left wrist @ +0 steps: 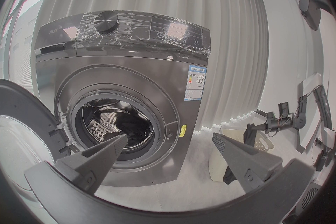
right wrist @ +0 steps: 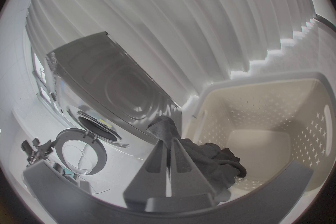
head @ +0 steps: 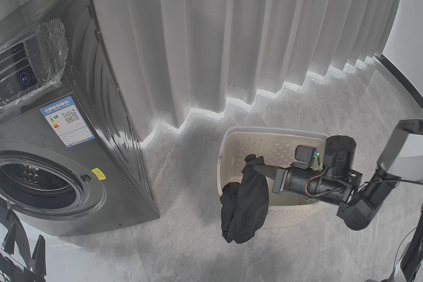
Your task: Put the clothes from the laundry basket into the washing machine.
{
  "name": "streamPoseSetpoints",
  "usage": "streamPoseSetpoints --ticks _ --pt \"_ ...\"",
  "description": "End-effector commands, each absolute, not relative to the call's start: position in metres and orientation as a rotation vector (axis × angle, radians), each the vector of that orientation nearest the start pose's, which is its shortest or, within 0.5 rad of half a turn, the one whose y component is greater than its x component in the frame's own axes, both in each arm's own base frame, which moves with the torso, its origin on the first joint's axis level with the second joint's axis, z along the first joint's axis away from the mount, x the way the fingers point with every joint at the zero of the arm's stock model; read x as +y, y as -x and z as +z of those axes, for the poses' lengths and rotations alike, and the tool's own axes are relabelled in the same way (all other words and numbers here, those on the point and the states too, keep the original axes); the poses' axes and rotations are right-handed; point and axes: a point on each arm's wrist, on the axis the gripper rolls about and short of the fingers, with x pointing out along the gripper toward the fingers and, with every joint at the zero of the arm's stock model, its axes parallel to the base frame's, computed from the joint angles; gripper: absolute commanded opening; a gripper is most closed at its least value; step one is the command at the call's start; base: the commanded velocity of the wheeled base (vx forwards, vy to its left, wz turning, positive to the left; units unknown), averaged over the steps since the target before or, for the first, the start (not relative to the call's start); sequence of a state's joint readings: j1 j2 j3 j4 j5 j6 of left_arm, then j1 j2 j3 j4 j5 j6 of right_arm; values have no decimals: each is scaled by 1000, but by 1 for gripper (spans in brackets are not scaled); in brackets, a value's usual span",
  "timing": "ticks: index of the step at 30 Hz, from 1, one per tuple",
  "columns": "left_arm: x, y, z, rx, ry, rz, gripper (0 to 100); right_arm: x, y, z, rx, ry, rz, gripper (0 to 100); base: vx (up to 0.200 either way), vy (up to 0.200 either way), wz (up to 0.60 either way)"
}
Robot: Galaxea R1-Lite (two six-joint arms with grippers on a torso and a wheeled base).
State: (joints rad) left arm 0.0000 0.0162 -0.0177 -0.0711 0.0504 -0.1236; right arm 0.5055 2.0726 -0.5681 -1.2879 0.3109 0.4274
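The grey washing machine (head: 88, 133) stands on the left with its round door (left wrist: 21, 133) swung open and the drum (left wrist: 115, 126) in sight. A cream laundry basket (head: 273, 131) sits on the floor to its right. My right gripper (head: 255, 165) is over the basket's left end, shut on a dark garment (head: 246, 205) that hangs down across the basket's front-left corner. In the right wrist view the two fingers (right wrist: 159, 161) press together on that garment (right wrist: 213, 161). My left gripper (left wrist: 168, 140) is open with nothing in it, low in front of the machine's opening (head: 39, 183).
White curtains (head: 246, 23) cover the wall behind the machine and the basket. Grey tiled floor (head: 189, 217) lies bare between the machine and the basket. The basket's inside (right wrist: 266, 144) shows its pale bottom beside the garment.
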Motion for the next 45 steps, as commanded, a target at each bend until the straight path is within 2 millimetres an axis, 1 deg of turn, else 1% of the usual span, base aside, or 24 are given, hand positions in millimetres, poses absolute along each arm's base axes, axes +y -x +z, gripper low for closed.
streamPoseSetpoints --ticks 1,2,6,9,16,17,19,25,29,34,39,41,45 --pt "1 23 83 -72 124 45 100 159 -241 122 276 -393 837 0 0 0 0" --pt "1 23 83 -72 126 46 100 158 -234 128 249 -389 859 0 0 0 0" --pt "1 23 83 -72 126 45 100 164 -224 144 144 -397 920 0 0 0 0" --pt "1 23 83 -72 126 45 100 166 -221 150 78 -408 948 0 0 0 0" --pt "1 23 83 -73 126 43 100 171 -216 158 14 -432 984 0 0 0 0" --pt "1 23 83 -73 130 41 100 170 -214 166 -18 -437 997 0 -200 0 0" --pt "1 23 83 -74 147 42 100 169 -211 172 -35 -451 1003 0 -200 0 0" --pt "1 23 83 -74 147 42 100 167 -206 173 -22 -471 1010 0 -200 0 0" --pt "1 23 84 -75 150 42 100 166 -206 172 -21 -467 1011 0 0 0 0" --pt "1 23 84 -76 152 42 100 169 -209 181 -68 -465 1017 0 0 0 0" --pt "1 23 84 -76 152 42 100 167 -213 184 -92 -447 1004 0 -200 0 0" --pt "1 23 84 -76 152 42 100 164 -215 183 -104 -406 1023 0 -200 0 0" --pt "1 23 84 -76 152 42 100 161 -215 181 -89 -387 1071 0 -200 0 0"
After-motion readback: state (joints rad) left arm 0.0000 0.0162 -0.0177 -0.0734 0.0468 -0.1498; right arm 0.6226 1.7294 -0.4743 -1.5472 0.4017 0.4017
